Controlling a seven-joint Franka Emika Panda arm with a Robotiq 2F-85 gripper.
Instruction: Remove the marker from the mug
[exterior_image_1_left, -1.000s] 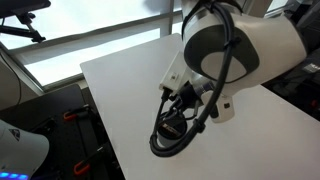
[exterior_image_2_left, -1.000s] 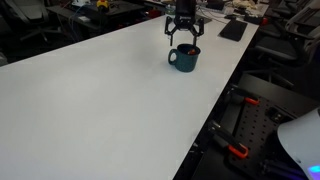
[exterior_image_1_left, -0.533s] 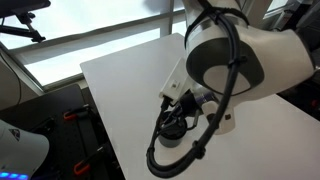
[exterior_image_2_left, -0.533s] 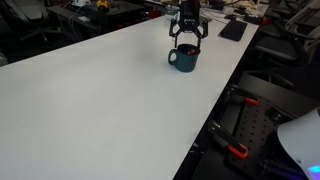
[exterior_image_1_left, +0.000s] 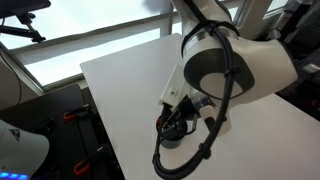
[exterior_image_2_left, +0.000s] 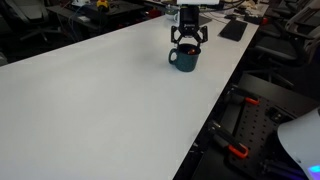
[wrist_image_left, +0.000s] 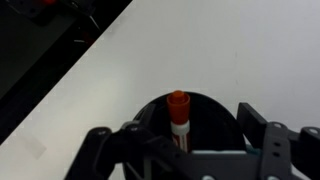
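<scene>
The mug (exterior_image_2_left: 183, 60) is small, squat and dark, and stands on the white table (exterior_image_2_left: 100, 100) near its far edge. In the wrist view I look down into its dark inside (wrist_image_left: 148, 112). The marker (wrist_image_left: 178, 118) stands in it, red-orange cap up, with a white band below the cap. My gripper (wrist_image_left: 176, 130) is open, one finger on each side of the marker and apart from it. In both exterior views the gripper (exterior_image_2_left: 187, 38) (exterior_image_1_left: 178, 122) hangs just over the mug. The arm hides most of the mug (exterior_image_1_left: 170, 138) in an exterior view.
The table edge (exterior_image_2_left: 215, 110) runs close beside the mug, with dark equipment with red handles (exterior_image_2_left: 240, 150) below it. A dark keyboard (exterior_image_2_left: 232, 30) lies beyond the mug. A black cable (exterior_image_1_left: 185, 160) loops off the arm.
The gripper has come down closer to the mug, still open. The mug and the marker have not moved.
</scene>
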